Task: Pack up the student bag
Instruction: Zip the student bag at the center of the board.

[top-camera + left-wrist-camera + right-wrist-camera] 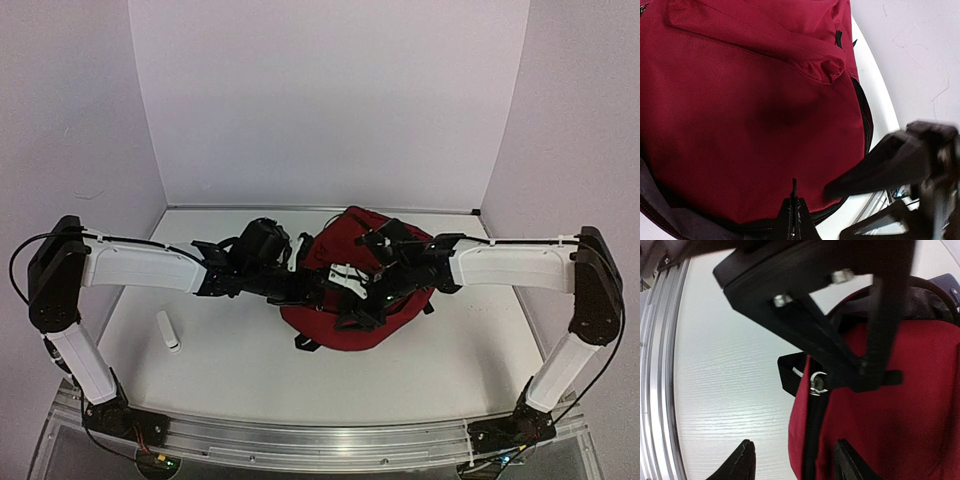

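Note:
The student bag (352, 250) is a dark red backpack lying in the middle of the table; its red fabric (750, 110) fills the left wrist view. My left gripper (794, 212) is shut at the bag's black zipper edge, and a thin black tab (794, 187) sticks out between its jaws. In the right wrist view the same gripper (867, 377) ends beside the silver zipper slider (817, 382). My right gripper (796, 462) is open, with one finger over the table and the other over the red fabric. The closed black zipper line (812, 440) runs between them. Both grippers meet over the bag (345, 295).
A small white cylinder (170, 331) lies on the table at the left, near the left arm's base. A black strap loop (790, 377) sticks out from the bag's corner. The aluminium rail (300, 435) runs along the table's near edge, and white walls close in the back and sides.

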`<state>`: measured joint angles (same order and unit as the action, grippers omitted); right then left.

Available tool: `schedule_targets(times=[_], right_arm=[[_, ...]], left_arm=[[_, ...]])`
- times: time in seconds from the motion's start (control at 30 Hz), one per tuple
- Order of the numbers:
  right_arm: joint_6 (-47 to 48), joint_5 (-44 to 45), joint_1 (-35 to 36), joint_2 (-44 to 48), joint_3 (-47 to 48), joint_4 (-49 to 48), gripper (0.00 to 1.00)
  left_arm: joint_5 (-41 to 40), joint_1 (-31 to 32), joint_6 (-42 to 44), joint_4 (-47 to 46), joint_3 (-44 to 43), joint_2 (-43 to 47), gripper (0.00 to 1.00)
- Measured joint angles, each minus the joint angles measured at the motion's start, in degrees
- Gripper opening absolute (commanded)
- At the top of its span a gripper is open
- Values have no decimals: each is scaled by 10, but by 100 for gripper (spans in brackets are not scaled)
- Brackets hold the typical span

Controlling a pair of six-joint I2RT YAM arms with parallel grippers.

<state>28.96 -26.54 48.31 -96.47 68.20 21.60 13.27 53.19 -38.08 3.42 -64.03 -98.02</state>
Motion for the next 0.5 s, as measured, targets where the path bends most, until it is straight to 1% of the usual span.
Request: schedule_targets(times=[0.03, 0.1, 0.17, 0.2, 0.33, 0.5], right_arm=[[-3, 6, 7, -7, 0, -3, 39], [-11, 21, 17, -16, 0, -12, 16], [-15, 40, 18, -17, 0, -17, 2], [-19, 51, 17, -17, -1, -20, 0], [-20, 88, 17, 1, -28, -42, 0], [-10, 137, 19, 80, -87, -52, 0]], left_arm=[[-1, 0, -1, 0, 0, 0, 0], [-5, 0, -2, 4, 1, 0, 0], [-10, 0, -6, 6, 2, 0, 0], [-14, 0, -8, 6, 4, 1, 0], [-30, 0, -10, 9, 9, 11, 0], [-57, -4, -11, 12, 20, 36, 0]])
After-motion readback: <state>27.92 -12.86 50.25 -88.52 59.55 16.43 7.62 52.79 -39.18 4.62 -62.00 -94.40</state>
